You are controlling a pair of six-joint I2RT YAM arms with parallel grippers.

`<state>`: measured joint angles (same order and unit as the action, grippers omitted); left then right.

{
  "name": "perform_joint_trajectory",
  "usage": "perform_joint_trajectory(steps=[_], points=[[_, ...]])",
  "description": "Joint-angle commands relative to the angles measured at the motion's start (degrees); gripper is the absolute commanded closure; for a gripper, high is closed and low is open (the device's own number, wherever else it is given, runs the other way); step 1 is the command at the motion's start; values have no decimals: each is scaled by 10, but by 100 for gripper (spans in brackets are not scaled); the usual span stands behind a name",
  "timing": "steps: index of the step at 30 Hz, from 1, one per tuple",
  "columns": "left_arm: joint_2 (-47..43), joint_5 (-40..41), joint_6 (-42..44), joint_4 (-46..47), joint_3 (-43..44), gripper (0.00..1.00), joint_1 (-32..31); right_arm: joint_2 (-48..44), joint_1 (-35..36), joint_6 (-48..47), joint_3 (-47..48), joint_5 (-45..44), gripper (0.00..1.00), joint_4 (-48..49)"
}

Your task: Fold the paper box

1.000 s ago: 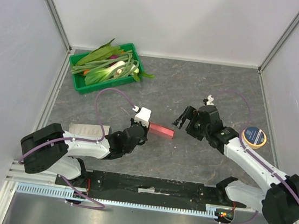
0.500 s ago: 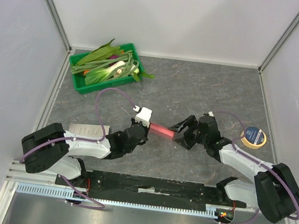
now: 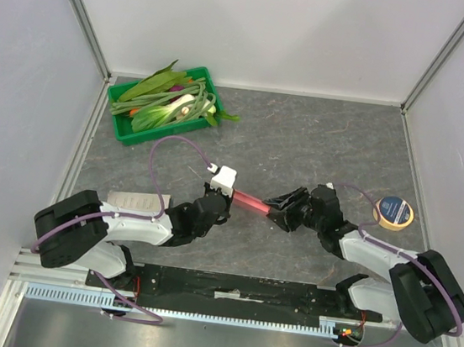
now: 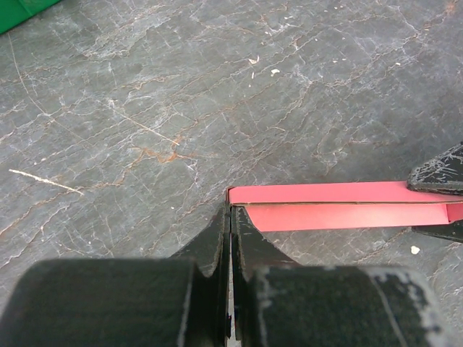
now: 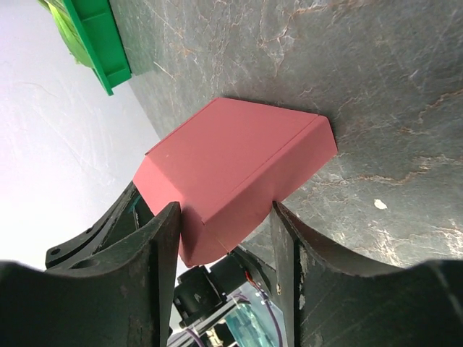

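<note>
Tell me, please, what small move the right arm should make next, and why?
Probably finish closing the right gripper on the paper box. Its fingers already flank the box's near end without clearly pinching it, while the left gripper is shut on the opposite edge.

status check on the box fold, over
Left claw shut on paper box. Right claw straddling its far end, fingers at its edges. Nothing in the way.

A dark grey marbled table [image 3: 304,140] carries a green tray [image 3: 129,128] of vegetables, a tape roll [image 3: 395,212] and a booklet [image 3: 134,201].
</note>
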<state>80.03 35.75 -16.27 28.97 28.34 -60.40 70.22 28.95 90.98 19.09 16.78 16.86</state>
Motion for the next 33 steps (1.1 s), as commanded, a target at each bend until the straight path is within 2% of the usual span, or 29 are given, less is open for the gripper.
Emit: perform_joint_trajectory(steps=[1,4,8,12,17,19,27,29,33], points=[[28,-38,-24,-73,-2,98,-9,19,3,16,-15,2,50,51],[29,-47,-24,-74,1,98,-9,35,3,10,-16,1,57,62],[26,-65,-18,-65,-4,81,-9,58,1,0,-14,-9,62,67],[20,-77,-10,-63,-7,70,-8,73,-2,-10,-11,-12,64,63],[37,-78,5,-88,22,92,-7,90,-6,-12,-2,0,63,66],[47,-70,5,-88,29,95,-7,91,-6,-20,7,3,63,57],[65,-67,4,-59,23,95,-7,80,-6,-20,-2,5,61,60],[55,-64,2,-55,14,91,-7,74,-7,-22,-5,3,61,62],[15,-56,-2,-37,-14,90,-7,73,-9,-26,-2,12,59,53]])
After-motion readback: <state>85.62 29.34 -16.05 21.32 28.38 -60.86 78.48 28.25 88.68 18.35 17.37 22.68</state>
